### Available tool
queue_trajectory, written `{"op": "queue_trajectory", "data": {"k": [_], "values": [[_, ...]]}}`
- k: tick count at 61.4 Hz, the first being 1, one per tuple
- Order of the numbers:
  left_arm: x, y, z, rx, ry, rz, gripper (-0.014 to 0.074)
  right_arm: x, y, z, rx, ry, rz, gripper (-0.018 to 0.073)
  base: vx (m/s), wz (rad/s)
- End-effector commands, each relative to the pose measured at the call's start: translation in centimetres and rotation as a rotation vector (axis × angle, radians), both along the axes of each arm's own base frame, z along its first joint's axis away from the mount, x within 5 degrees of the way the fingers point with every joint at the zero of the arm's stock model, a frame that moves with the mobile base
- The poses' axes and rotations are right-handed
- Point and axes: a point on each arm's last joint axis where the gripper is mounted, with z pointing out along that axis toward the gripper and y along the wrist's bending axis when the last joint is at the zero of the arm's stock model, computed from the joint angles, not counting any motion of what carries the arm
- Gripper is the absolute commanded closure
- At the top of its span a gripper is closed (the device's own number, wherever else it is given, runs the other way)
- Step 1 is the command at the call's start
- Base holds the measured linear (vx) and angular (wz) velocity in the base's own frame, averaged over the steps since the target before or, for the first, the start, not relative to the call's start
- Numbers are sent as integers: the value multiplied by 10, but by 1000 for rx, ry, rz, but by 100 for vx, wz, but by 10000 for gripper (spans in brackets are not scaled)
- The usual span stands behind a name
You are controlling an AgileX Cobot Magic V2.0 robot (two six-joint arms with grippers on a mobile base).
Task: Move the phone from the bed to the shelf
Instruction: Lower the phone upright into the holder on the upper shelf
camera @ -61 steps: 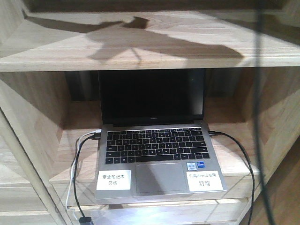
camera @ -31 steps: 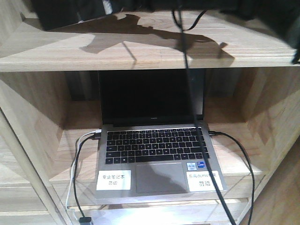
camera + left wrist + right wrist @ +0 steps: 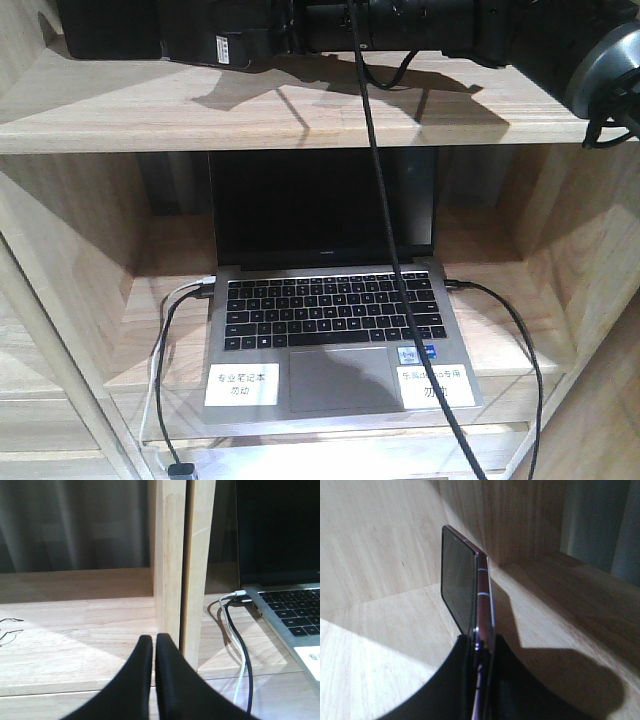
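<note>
Left claw (image 3: 154,652) pressed closed, empty, parked by the shelf (image 3: 172,555) divider. Phone (image 3: 470,587) pinched on edge in right claw (image 3: 482,647), already inside a shelf compartment, above the board. Lowering and release remaining.

Pale wood shelf (image 3: 300,120) w/ open grey laptop (image 3: 340,340) & cables (image 3: 165,370) on lower board.

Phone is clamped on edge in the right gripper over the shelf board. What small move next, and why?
Probably lower it: the right gripper holds the phone edge-up over the bare shelf, its shadow falling on the board.
</note>
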Motion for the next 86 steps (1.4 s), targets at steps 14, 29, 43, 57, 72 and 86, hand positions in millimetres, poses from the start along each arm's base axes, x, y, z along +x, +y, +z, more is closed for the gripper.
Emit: {"op": "queue_trajectory", "data": {"k": [14,29,43,57,72,86], "values": [[1,1,6,-11,-75,7,596,-15,-6,35,61,-83,-15,370,0,0],[1,1,6,-11,-75,7,596,-13,-7,36,77,-61,-47,-12,0,0],[1,1,6,-11,-75,7,596,-12,-11,41,66,-95,-91,-146,0,0],[1,1,6,-11,-75,7,596,-14,-13,45,45,-130,-114,-100,0,0],[1,1,6,-11,-75,7,596,-19,-18,57,50,-169,-144,-73,0,0],[1,1,6,-11,-75,7,596,-30,-23,71,64,-202,-144,-64,0,0]]}}
